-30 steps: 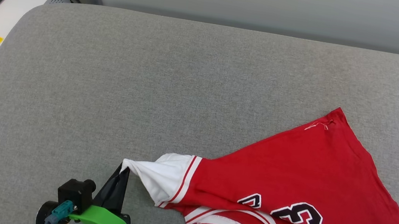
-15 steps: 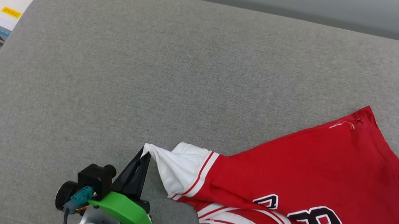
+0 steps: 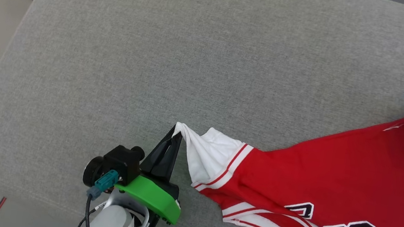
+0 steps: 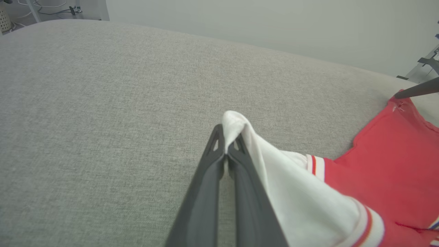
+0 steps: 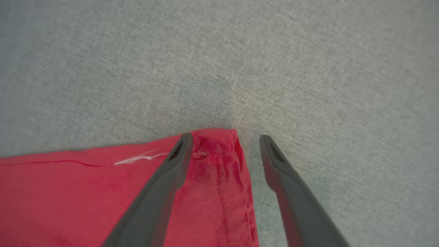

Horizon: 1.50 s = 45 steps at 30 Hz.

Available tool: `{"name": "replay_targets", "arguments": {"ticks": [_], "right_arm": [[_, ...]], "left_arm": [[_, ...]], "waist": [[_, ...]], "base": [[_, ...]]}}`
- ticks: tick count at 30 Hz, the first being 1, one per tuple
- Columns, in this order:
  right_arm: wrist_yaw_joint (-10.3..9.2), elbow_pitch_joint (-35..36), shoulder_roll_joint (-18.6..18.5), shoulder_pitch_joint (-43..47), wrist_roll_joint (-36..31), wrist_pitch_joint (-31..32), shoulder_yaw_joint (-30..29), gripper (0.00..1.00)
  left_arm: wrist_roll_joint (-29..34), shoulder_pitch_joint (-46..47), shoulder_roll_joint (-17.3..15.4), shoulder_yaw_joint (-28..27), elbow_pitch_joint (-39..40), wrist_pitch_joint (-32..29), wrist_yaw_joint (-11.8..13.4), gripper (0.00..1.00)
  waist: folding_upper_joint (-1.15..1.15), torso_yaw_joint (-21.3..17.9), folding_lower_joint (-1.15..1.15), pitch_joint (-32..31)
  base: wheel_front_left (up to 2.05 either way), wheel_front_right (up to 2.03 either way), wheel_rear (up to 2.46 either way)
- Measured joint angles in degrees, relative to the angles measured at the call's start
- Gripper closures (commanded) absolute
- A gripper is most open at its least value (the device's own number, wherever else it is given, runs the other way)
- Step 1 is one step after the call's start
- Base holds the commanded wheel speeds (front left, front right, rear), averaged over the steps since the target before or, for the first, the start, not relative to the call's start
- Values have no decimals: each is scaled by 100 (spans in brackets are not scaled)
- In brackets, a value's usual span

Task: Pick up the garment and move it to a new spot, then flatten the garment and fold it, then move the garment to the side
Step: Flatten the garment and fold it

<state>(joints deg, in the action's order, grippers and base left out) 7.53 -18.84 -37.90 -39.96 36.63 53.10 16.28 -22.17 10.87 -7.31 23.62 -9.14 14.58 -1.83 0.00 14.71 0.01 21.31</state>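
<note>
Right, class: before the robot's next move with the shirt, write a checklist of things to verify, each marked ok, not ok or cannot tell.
1. The left hand is shut on the sleeve: ok.
2. The right hand is open: ok.
3. The hem corner of the shirt sits between the right hand's fingers: ok.
4. Those fingers touch the cushion: cannot tell.
5. The shirt lies flat: not ok, the sleeve is bunched to a point and the body is creased.
</note>
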Motion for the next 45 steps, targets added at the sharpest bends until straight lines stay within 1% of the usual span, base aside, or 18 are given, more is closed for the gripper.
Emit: {"name": "replay_targets", "arguments": {"ticks": [3, 4, 7, 9, 10, 11, 14, 16, 21, 28, 33, 35, 38, 40, 42, 45], "right_arm": [[0, -355, -4, 1, -9, -93, 249, 0], [0, -445, -56, 1, -16, -98, 324, 0], [0, -576, -198, 3, 51, -101, 501, 0], [0, -608, -227, 0, 190, -108, 550, 0], [0, -611, -233, -8, 245, -112, 565, 64], [0, -623, -254, -23, 308, -325, 626, 100], [0, -609, -220, -38, 414, -765, 727, 100], [0, -583, -196, -34, 492, -1206, 781, 100], [0, -412, -276, -25, 554, -1954, 914, 100], [0, 146, -615, 180, 846, -2666, 942, 100], [0, 672, -764, 367, 911, -3078, 716, 100], [0, 875, -771, 382, 911, -3208, 586, 100], [0, 1126, -768, 404, 899, -3342, 402, 100], [0, 1269, -747, 407, 891, -3428, 261, 100], [0, 1456, -703, 398, 811, -3521, 62, 100], [0, 1566, -643, 267, 689, -3537, -122, 100]], "left_arm": [[1, 18, 35, 5, -35, 1, -4, 100], [1, 18, 38, -1, -51, 1, -4, 100], [4, 20, 48, -12, -100, 2, -5, 100], [19, 19, 55, -33, -115, 5, -5, 100], [35, 19, 56, -51, -114, 7, -5, 100], [65, 19, 55, -123, -111, 8, -5, 100], [102, 18, 48, -160, -120, 7, -7, 100], [112, 14, 35, -183, -125, 8, -21, 100], [163, -7, -42, -226, -125, 7, -21, 100], [163, -79, -263, -372, 85, 7, -21, 100], [162, 34, -513, -536, 435, -59, -21, 100], [168, 236, -654, -598, 595, -160, -32, 100], [178, 692, -816, -675, 783, -312, -123, 100], [178, 1107, -924, -721, 855, -421, -192, 100], [207, 1749, -1076, -732, 912, -613, -288, 100], [234, 2469, -1173, -709, 920, -813, -368, 100]], "waist": [[0, 130, 0, 113], [0, 165, 0, 147], [0, 244, 0, 210], [0, 259, 0, 220], [0, 251, 0, 221], [0, 179, 0, 198], [0, 116, 0, 118], [0, 79, 0, 30], [0, -16, 0, -245], [0, -195, 0, -676], [0, -365, 0, -914], [0, -463, 0, -984], [0, -597, 0, -1068], [0, -692, 0, -1114], [0, -819, 0, -1148], [0, -922, 0, -1120]], "base": [[0, 0, 0], [0, 0, 0], [0, 0, 0], [0, 0, 0], [0, 0, 0], [0, 0, 0], [0, 0, 0], [0, 0, 0], [0, 0, 0], [0, 0, 0], [0, 0, 0], [0, 0, 0], [0, 0, 0], [0, 0, 0], [0, 0, 0], [0, 0, 0]]}}
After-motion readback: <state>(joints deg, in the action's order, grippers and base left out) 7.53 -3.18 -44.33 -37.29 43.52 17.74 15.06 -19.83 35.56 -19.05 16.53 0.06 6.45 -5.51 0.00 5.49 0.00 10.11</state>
